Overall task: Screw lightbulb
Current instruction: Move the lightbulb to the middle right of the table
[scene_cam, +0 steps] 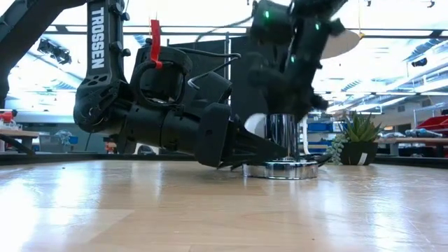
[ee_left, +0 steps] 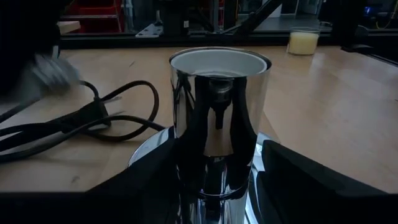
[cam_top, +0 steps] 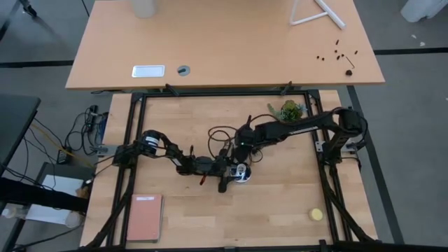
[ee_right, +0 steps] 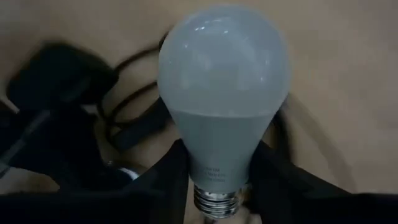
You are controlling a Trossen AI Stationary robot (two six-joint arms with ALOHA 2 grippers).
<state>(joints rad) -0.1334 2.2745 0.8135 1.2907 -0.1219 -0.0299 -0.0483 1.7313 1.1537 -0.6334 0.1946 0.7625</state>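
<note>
Bulb: the lightbulb (ee_right: pixel 224 93) is sitting in the right gripper (ee_right: pixel 217 186), fingers clenching its neck, long axis running out along them.
Socket: the socket (ee_left: pixel 219 106) is standing upright, mouth empty, at five o'clock just beside the right gripper.
Left gripper: the left gripper (ee_left: pixel 214 180) is bracing the socket stem between spread fingers.

Lightbulb (ee_right: pixel 224 81) beside socket (scene_cam: pixel 283 150)
</note>
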